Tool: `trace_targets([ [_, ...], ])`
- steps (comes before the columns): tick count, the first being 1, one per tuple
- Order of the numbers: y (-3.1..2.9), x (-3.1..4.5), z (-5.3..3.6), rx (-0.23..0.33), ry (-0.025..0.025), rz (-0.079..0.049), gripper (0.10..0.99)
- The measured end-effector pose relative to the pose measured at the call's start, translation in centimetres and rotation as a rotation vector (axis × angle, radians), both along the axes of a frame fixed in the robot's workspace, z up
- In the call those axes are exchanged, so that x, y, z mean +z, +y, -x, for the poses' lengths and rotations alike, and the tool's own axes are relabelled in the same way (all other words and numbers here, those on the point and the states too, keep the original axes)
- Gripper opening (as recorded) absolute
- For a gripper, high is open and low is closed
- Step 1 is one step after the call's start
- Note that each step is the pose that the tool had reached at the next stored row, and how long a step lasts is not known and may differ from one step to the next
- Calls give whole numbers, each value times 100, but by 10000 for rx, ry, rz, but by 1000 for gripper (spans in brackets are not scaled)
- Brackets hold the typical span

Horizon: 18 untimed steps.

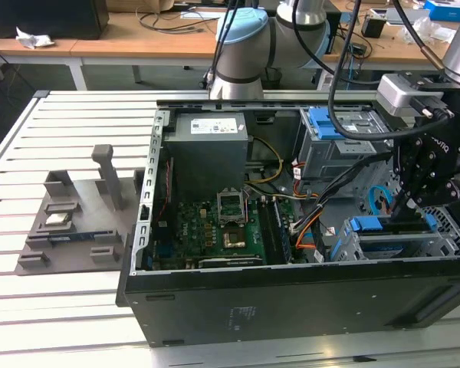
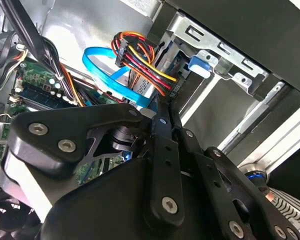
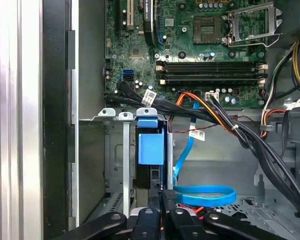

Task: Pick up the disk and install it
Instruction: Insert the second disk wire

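Note:
The disk (image 1: 385, 227), silver with a blue bracket, sits in the drive cage (image 1: 445, 230) at the lower right of the open computer case, on the exterior view's right. My gripper (image 1: 402, 211) reaches down onto it from above, its black fingers closed on it. In the first wrist view the disk's blue bracket (image 3: 151, 146) stands in a cage slot, and the gripper (image 3: 162, 194) meets the disk's near end. In the second wrist view the gripper (image 2: 162, 109) points at the cage (image 2: 225, 60) beside a blue tab (image 2: 199, 67).
The green motherboard (image 1: 230, 226), the grey power supply (image 1: 211, 146) and a second cage with blue brackets (image 1: 337, 123) fill the case. A blue data cable (image 3: 205, 192) and bundled wires (image 3: 225, 120) lie close to the disk slot. A grey fixture (image 1: 69, 222) stands on the slatted table.

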State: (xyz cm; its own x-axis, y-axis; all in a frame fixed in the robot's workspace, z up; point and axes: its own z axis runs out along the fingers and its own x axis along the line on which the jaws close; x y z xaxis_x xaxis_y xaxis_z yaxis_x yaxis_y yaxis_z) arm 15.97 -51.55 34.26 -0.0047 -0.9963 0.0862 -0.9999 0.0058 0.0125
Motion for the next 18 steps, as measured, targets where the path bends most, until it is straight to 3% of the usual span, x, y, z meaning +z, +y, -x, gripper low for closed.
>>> trace_targets([
  [7, 0, -14, 0, 0, 0, -1, 161],
  [9, 0, -15, 0, 0, 0, -1, 235],
  [11, 3, -12, 0, 0, 0, -3, 235],
  [16, 75, 125, 0, 0, 0, -1, 235],
  [18, 118, 254, 0, 0, 0, 0, 153],
])
